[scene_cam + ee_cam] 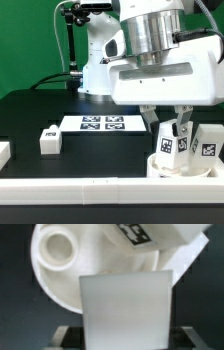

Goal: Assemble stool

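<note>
A robotics lab bench.
In the exterior view a white Franka arm [150,45] stands over a black table [25,115] at 1 o'clock, with a green backdrop [30,40] hung behind at 10 o'clock. A black stand [70,35] holding dark equipment rises at 11 o'clock. The marker board [103,123] lies flat near the centre. A white leg [48,140] bearing a square black-and-white tag sits at 8 o'clock, and a long white border rail [90,188] lines the table edge at 6 o'clock.
</note>
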`<action>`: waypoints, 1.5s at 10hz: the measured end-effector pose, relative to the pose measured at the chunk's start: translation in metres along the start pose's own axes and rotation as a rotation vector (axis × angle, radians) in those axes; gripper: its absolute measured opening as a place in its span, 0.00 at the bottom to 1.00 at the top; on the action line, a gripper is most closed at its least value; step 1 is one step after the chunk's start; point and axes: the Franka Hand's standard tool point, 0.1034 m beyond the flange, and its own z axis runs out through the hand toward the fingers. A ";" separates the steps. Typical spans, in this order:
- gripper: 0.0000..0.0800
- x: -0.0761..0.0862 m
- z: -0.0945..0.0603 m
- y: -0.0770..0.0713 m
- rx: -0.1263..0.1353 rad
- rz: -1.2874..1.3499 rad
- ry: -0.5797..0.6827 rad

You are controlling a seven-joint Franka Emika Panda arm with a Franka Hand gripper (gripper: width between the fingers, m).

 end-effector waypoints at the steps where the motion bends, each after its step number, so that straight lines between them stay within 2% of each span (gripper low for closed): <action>1: 0.44 -0.001 0.001 -0.002 0.008 0.080 -0.008; 9: 0.44 -0.008 0.005 -0.007 0.035 0.576 -0.061; 12: 0.44 -0.008 0.004 -0.008 0.036 0.552 -0.066; 13: 0.66 -0.008 0.000 -0.012 0.036 0.509 -0.072; 14: 0.76 -0.009 -0.004 -0.016 0.038 0.457 -0.075; 15: 0.76 -0.010 -0.006 -0.019 0.045 0.416 -0.073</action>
